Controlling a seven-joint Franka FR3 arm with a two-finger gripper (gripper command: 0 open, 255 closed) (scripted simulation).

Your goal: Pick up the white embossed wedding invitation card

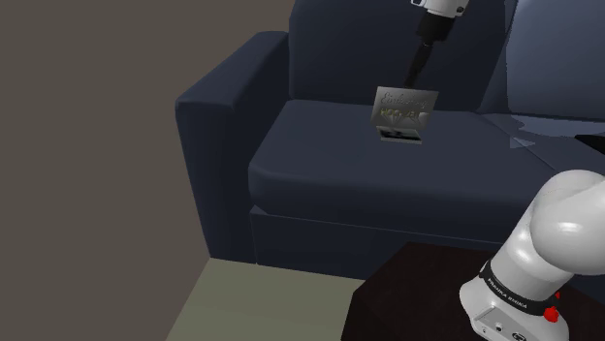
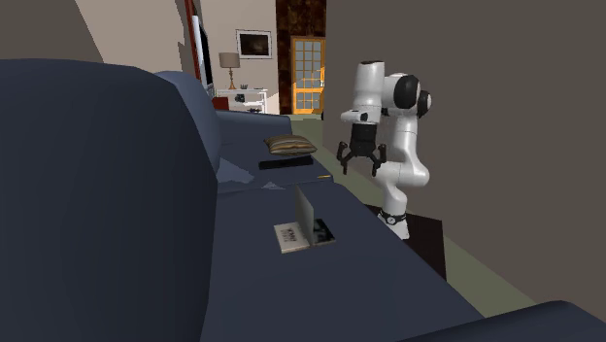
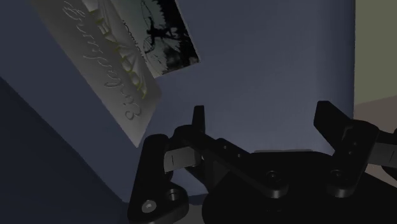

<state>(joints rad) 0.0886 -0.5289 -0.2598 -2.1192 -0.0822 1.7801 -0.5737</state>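
Observation:
The card stands folded open on the dark blue sofa seat. One pale grey leaf with raised script is upright, and the other leaf, with a dark picture, lies flat. In the second exterior view the card sits mid-seat, and my gripper hangs open in the air above the seat's front edge, well apart from it. From the shoulder view the gripper is just above the card's top edge. In the wrist view the card lies beyond the spread black fingers, with nothing between them.
The sofa's armrest rises at the shoulder view's left. A striped cushion and a flat black object lie farther along the seat. My dark stand sits in front of the sofa on a pale floor.

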